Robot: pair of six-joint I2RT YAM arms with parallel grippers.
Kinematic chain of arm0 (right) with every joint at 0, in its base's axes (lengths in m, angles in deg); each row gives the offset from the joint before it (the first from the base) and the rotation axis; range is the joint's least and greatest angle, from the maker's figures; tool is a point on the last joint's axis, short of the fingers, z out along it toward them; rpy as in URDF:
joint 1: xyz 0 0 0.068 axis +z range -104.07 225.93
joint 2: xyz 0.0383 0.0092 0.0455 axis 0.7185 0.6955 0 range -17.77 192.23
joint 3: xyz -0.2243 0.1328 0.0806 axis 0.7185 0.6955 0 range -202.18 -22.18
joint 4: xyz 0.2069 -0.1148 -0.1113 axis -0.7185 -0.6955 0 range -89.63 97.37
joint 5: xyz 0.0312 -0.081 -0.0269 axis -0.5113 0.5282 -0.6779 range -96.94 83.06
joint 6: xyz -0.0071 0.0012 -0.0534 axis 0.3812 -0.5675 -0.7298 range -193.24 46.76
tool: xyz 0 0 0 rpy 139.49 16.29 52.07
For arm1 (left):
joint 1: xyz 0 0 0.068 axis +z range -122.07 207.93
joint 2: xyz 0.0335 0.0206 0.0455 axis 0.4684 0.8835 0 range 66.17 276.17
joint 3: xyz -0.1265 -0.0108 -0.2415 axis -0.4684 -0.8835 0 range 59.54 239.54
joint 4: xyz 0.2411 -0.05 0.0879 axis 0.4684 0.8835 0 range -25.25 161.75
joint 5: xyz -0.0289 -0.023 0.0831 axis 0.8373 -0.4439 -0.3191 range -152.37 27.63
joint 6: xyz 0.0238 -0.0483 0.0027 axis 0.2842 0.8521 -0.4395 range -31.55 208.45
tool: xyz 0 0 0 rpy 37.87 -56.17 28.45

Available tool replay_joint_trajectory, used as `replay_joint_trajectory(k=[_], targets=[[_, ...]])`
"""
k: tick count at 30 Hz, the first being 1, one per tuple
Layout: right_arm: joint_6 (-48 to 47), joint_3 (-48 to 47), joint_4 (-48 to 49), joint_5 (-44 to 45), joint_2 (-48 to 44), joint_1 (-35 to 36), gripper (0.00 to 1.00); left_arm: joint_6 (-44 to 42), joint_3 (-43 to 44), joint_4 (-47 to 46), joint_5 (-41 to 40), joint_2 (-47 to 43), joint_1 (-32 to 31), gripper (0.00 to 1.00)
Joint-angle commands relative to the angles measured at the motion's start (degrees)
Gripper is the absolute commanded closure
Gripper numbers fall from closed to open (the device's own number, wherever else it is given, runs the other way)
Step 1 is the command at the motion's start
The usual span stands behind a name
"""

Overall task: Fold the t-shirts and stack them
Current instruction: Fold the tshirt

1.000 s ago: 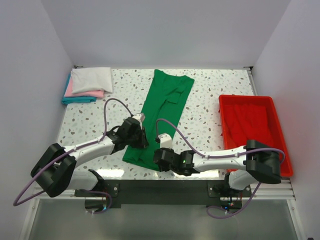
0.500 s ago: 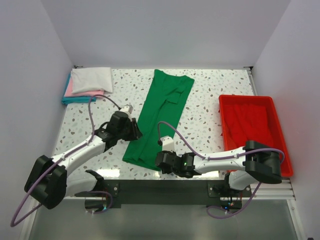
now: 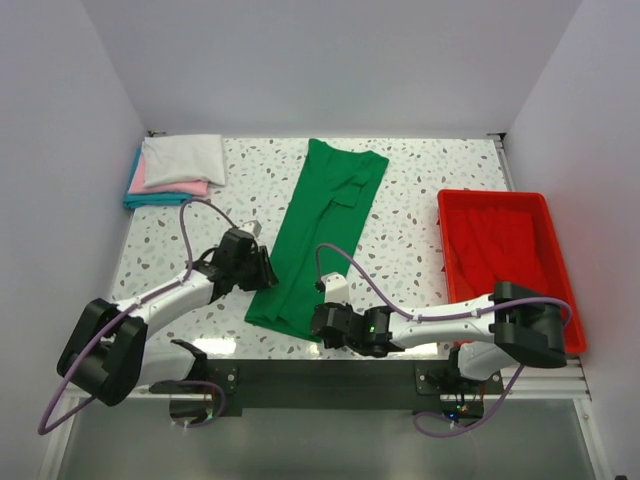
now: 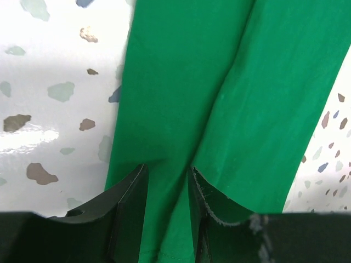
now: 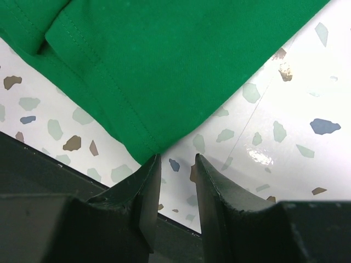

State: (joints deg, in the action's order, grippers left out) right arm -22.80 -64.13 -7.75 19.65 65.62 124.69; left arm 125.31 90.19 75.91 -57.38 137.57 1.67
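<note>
The bright green t-shirt (image 3: 318, 235) lies folded into a long strip down the middle of the table. It also shows in the left wrist view (image 4: 241, 98) and the right wrist view (image 5: 164, 60). My left gripper (image 3: 263, 268) sits low over the strip's left edge, and its slightly parted jaws (image 4: 167, 170) straddle a crease in the cloth. My right gripper (image 3: 318, 323) is at the shirt's near right corner. Its jaws (image 5: 176, 159) are narrowly open over bare table, and the left fingertip (image 5: 151, 164) touches the hem corner. Folded white (image 3: 183, 158), pink (image 3: 172, 187) and teal (image 3: 152, 199) shirts are stacked at the far left.
A red plastic tray (image 3: 441, 240) stands at the right side of the table. The table's near edge and a dark rail (image 5: 55, 164) run close to my right gripper. Purple cables loop above both arms.
My left gripper has shifted a little left and still sits low at the shirt's left edge. My right gripper has shifted slightly nearer to the table's front edge.
</note>
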Motion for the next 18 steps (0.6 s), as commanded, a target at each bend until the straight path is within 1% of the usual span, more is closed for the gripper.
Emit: replay_joint_trajectory(k=[1, 7, 15, 16, 18], targets=[[1.68, 0.29, 2.11, 3.64, -2.01, 0.52, 0.65, 0.66, -1.12, -4.82, 4.31, 0.76, 0.24, 0.6], [1.6, 0.29, 1.84, 3.82, -2.1, 0.6, 0.65, 1.63, -4.54, -8.87, 8.27, 1.64, 0.16, 0.61], [1.68, 0.03, 2.11, 3.82, -1.39, 0.52, 0.65, 1.72, -5.6, -10.28, 12.14, 1.91, 0.16, 0.61], [1.68, 0.03, 2.11, 3.82, -1.22, 0.52, 0.65, 1.81, -5.69, -12.37, 12.58, 1.82, 0.16, 0.61], [1.77, 0.12, 2.02, 3.82, -1.13, 0.52, 0.65, 1.81, -5.69, -12.48, 13.11, 1.64, 0.16, 0.61]])
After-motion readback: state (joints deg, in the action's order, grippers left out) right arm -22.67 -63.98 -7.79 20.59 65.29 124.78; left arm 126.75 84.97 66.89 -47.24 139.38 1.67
